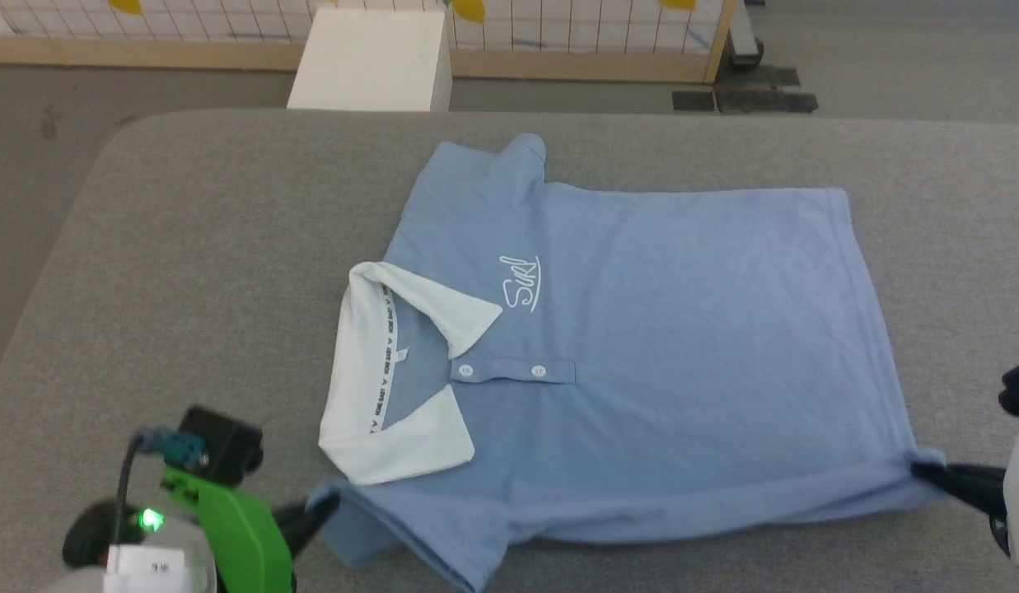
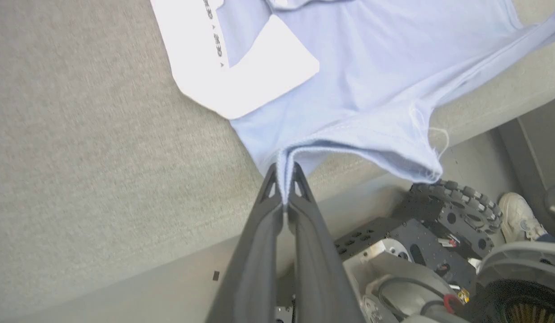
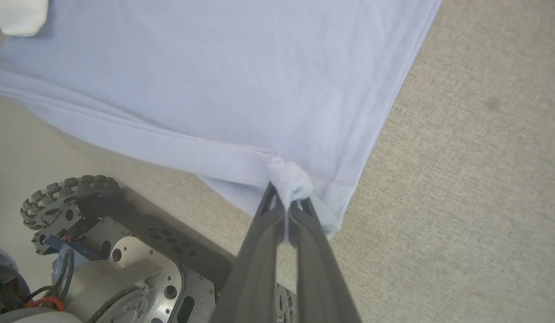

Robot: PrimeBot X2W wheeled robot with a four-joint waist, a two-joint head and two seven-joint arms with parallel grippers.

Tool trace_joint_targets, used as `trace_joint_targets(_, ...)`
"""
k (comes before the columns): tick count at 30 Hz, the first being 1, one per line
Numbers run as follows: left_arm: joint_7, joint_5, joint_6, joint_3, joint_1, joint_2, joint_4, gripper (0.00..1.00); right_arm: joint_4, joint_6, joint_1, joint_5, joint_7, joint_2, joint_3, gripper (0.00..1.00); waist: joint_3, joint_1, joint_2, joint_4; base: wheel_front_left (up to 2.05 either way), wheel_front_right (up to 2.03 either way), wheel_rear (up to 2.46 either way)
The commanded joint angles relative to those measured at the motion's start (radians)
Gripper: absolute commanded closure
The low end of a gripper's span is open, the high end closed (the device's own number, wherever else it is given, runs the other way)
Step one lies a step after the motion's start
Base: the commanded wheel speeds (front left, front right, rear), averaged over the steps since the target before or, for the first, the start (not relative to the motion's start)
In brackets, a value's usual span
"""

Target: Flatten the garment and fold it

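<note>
Across mid-frame on the grey table (image 1: 188, 247), the garment (image 1: 641, 346) lies nearly flat, its lower edge clamped by the left gripper (image 2: 284, 179) at what seems the sleeve and by the right gripper (image 3: 287, 197) at the hem corner; an even pull apart should smooth it.

The head camera looks down over most of the bench (image 1: 188, 247); both wrist cameras sit close, facing the near edge of the garment (image 1: 682, 329), which all share.
</note>
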Motion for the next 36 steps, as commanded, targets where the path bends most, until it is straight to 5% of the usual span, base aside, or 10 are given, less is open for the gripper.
trace_joint_targets(1, -0.017, 0.029, 0.006, 0.018, -0.044, -0.021, 0.009, 1.00, -0.004, -0.002, -0.017, 0.009, -0.014, 0.005, -0.020, 1.00, 0.035, 0.0001, 0.0000, -0.003, 0.00, 0.00, 0.00)
trace_joint_targets(15, -0.039, 0.125, 0.006, 0.061, -0.296, -0.183, 0.164, 1.00, 0.049, -0.002, -0.087, -0.074, -0.032, 0.081, -0.158, 1.00, 0.190, 0.0001, 0.0000, -0.016, 0.00, 0.00, 0.00)
trace_joint_targets(28, 0.016, 0.223, -0.082, -0.029, -0.472, -0.297, 0.476, 1.00, 0.162, -0.002, -0.153, -0.217, 0.003, 0.210, -0.236, 1.00, 0.279, 0.0001, 0.0000, -0.025, 0.00, 0.00, 0.00)
trace_joint_targets(30, 0.001, 0.240, -0.086, -0.035, -0.485, -0.312, 0.514, 0.51, 0.189, -0.002, -0.156, -0.238, 0.003, 0.228, -0.248, 1.00, 0.279, 0.0001, 0.0000, -0.026, 0.00, 0.00, 0.00)
trace_joint_targets(31, -0.010, 0.248, -0.086, -0.037, -0.489, -0.321, 0.534, 0.00, 0.207, -0.002, -0.157, -0.252, -0.002, 0.240, -0.258, 0.95, 0.275, 0.0001, 0.0000, -0.026, 0.00, 0.00, 0.00)
trace_joint_targets(32, -0.024, 0.252, -0.083, -0.035, -0.490, -0.330, 0.552, 0.00, 0.223, -0.002, -0.157, -0.266, -0.008, 0.252, -0.268, 0.00, 0.270, 0.0001, 0.0000, -0.026, 0.00, 0.00, 0.00)
trace_joint_targets(36, -0.081, 0.251, -0.069, -0.019, -0.484, -0.363, 0.598, 0.00, 0.244, -0.002, -0.151, -0.320, -0.042, 0.286, -0.299, 0.00, 0.237, 0.0001, 0.0000, -0.023, 0.00, 0.00, 0.00)
